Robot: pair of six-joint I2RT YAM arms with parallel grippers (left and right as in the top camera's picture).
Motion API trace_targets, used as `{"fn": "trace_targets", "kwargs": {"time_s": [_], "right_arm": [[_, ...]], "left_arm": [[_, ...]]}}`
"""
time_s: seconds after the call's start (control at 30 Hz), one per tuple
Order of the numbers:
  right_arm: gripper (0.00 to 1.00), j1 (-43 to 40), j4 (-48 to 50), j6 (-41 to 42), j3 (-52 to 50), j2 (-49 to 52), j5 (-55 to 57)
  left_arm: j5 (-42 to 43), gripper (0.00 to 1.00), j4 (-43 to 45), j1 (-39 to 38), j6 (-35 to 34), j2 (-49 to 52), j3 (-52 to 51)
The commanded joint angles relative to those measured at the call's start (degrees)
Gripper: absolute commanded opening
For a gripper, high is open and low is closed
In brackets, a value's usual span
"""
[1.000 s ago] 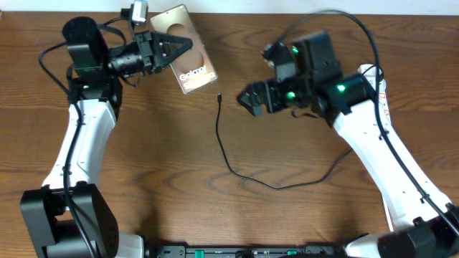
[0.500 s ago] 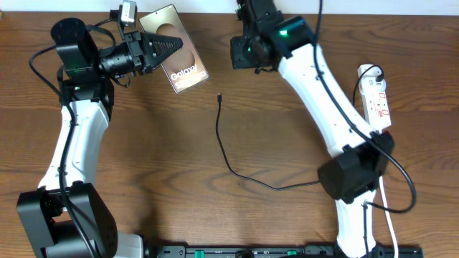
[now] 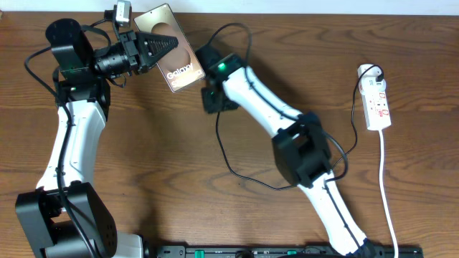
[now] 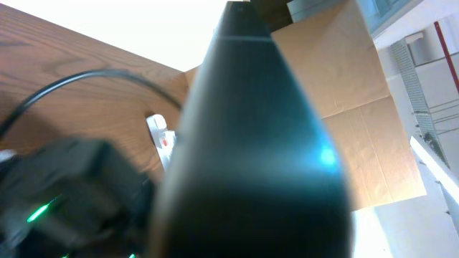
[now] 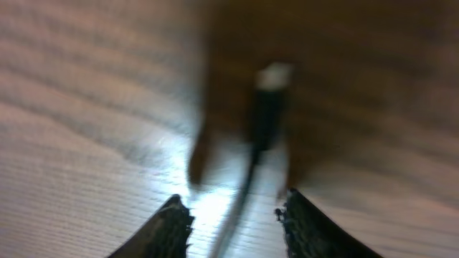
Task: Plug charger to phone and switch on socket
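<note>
We hold the phone [image 3: 181, 72] clamped in the left gripper [image 3: 179, 45], presumably to present its port. Just beside the phone, the right gripper [image 5: 235, 213] straddles the charger [image 5: 267, 115], fingers apart, poised to pinch. The socket [image 3: 376, 100] lies farthest from the phone.

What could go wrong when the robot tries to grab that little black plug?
1. The charger's plug tip lies just ahead of the open right jaws, with only thin cable between them. Closing here might pinch the cable, leaving the tip floppy and hard to aim.
2. The phone is gripped by the left jaws; pushing the plug in could make it twist or slip.
3. The cable passes under the right arm, which might snag it.
</note>
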Motion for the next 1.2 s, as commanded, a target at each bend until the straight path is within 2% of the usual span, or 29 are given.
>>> {"fn": "trace_targets", "kwargs": {"time_s": [0.0, 0.03, 0.1, 0.13, 0.23, 0.37, 0.57, 0.7, 0.77, 0.83, 0.87, 1.0, 1.07, 1.17], "right_arm": [[0.35, 1.4, -1.2, 0.7, 0.7, 1.8, 0.5], [0.31, 1.6, -2.4, 1.3, 0.7, 2.4, 1.2], [0.17, 1.5, -7.0, 2.3, 0.7, 3.1, 3.0], [0.16, 1.3, -9.4, 2.4, 0.7, 3.1, 3.7], [0.21, -0.2, -19.4, 2.3, 0.7, 2.8, 7.7], [0.2, -3.3, -30.8, 0.5, 0.7, 2.8, 10.7], [0.17, -7.1, -33.7, -3.4, 0.7, 2.5, 8.6], [0.18, -10.2, -33.7, -4.5, 0.7, -1.3, 7.2], [0.23, -11.5, -33.5, -4.9, 0.7, -4.6, 6.9], [0.38, -12.6, -33.5, -5.0, 0.6, -8.4, 7.0], [0.41, -12.9, -33.5, -5.0, 0.6, -9.5, 7.0], [0.44, -14.1, -31.7, -3.8, -2.5, -15.9, 7.4], [0.49, -14.7, -28.2, -2.5, -6.8, -19.1, 7.5], [0.54, -16.3, -17.6, 2.1, -20.6, -25.6, 7.3]], "left_arm": [[1.4, 0.07, 0.7, 0.2, 1.2, -0.5, 1.4], [1.4, 0.07, 0.7, 0.2, 1.2, -0.5, 1.4], [1.7, 0.08, 0.7, 0.2, 1.2, -0.5, 1.4], [2.1, 0.07, 0.7, 0.2, 1.2, -0.5, 1.4], [2.9, 0.07, 0.7, 0.2, 1.2, -0.5, 1.4], [2.8, 0.08, 0.7, 0.2, 1.2, -0.5, 1.4], [2.8, 0.08, 0.7, 0.2, 1.2, -0.5, 1.4], [2.8, 0.07, 0.7, 0.2, 1.2, -0.5, 1.4], [2.8, 0.07, 0.7, 0.2, 1.4, -0.5, 1.4], [2.8, 0.07, 0.7, 0.2, 1.4, -0.5, 1.4], [2.8, 0.07, 0.7, 0.2, 1.4, -0.5, 1.4], [2.8, 0.07, 0.7, 0.2, 1.4, -0.5, 1.4], [2.8, 0.08, 0.7, 0.2, 1.4, -0.5, 1.4], [2.8, 0.08, 0.7, 0.2, 1.4, -0.5, 1.4]]}}
